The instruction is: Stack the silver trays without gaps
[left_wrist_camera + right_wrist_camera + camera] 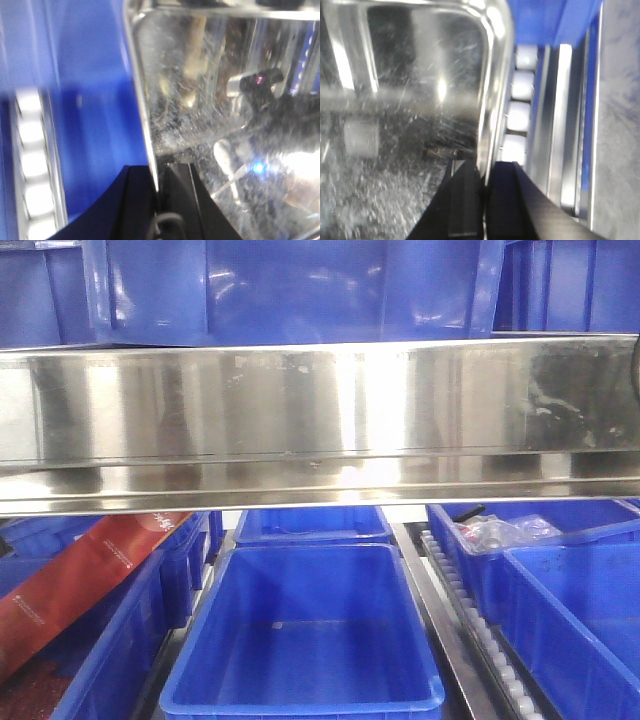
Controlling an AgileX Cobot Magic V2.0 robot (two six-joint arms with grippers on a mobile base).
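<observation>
Closest to the wrist cameras, the left gripper and the right gripper each showed two matte black fingers drawn almost together. Only the thin steel wall of the silver tray was pinched between them (one finger inside the tray, one outside). The tray's floor looked scuffed and finely scratched, its corners were rounded, and its rim was thin and bright.

From the front view the tray stretched across the whole width as a long, level, mirror-like band, each end gripped by one arm. Just outside its ends ran white rollers set in a metal rail.

Below and beyond the tray sat an empty blue bin, smooth plastic and rectangular with a rolled lip, and a second blue bin stood behind it. At the picture's left a red carton leaned tilted in another bin, its white print too small to read. At the right a clear plastic bag lay in a bin.
</observation>
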